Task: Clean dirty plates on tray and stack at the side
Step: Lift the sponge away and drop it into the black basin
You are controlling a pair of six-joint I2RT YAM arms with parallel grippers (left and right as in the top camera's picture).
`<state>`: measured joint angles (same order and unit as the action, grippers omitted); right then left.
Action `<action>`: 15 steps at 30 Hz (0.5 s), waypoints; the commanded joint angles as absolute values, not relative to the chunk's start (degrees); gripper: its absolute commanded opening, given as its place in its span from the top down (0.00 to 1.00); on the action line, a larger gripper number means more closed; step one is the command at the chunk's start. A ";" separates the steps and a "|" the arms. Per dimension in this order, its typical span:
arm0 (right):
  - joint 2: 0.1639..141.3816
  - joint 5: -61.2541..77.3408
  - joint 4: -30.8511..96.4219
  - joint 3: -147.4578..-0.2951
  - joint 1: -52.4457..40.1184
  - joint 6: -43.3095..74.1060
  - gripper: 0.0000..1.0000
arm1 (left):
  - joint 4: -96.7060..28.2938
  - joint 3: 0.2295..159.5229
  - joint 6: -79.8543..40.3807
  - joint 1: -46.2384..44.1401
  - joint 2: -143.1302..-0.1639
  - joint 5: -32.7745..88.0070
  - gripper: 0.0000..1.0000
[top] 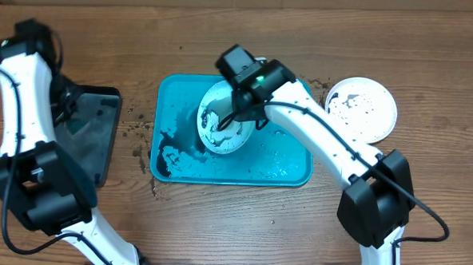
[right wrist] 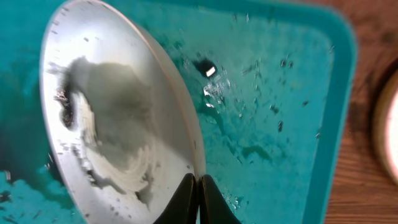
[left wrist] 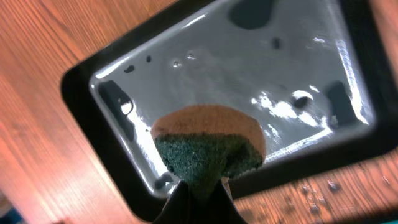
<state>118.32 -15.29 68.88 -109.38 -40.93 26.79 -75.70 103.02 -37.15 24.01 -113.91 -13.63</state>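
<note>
Pale plate (top: 221, 128), smeared black, held steeply tilted over the middle of the turquoise tray (top: 287, 171) at the tabletop's centre. The right wrist view shows the right fingers (right wrist: 185, 202) pinching its rim, and water droplets on the tray floor. A speckled white plate (top: 364, 110) lies beside the tray, toward the right edge. Only the left wrist view shows the left fingers (left wrist: 177, 208) clamped on a green-and-tan sponge (left wrist: 208, 146) above the wet black tray (left wrist: 249, 68) near the left edge.

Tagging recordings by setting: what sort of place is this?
Likely a lab bench staged for dishwashing, not a kitchen: wooden table, smeared plate held over a wet turquoise tray, sponge above a black tray.
</note>
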 commanded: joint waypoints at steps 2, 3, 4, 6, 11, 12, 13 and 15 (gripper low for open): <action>115.81 -25.39 72.58 -115.48 -44.05 26.52 0.96 | -68.34 95.59 -35.75 28.18 -114.37 -10.26 0.96; 115.81 -28.10 74.19 -117.08 -44.93 26.52 0.96 | -65.69 93.78 -35.75 29.47 -114.39 -10.00 0.96; 115.81 -29.63 75.13 -117.91 -45.34 26.52 0.96 | -64.51 92.99 -35.75 30.15 -114.41 -9.78 0.96; 115.81 -33.50 77.49 -119.83 -46.24 26.50 0.96 | -62.74 91.66 -35.73 31.31 -114.43 -8.25 0.96; 115.81 -40.36 82.15 -122.78 -48.10 26.52 0.96 | -56.23 86.74 -30.98 31.86 -114.72 -2.35 0.96; 115.72 -40.49 82.46 -122.78 -48.25 26.52 0.96 | -54.98 85.76 -30.52 31.83 -114.74 -1.74 0.96; 115.72 -40.49 82.63 -122.78 -48.29 26.52 0.96 | -54.46 85.34 -30.35 31.86 -114.74 -1.58 0.95; 115.72 -40.64 83.33 -122.78 -48.31 26.50 0.96 | -52.49 83.77 -30.39 31.86 -114.74 -1.08 0.71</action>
<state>118.10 -37.54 82.98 -120.97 -48.03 26.48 -54.22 86.02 -32.60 31.97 -114.26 -4.01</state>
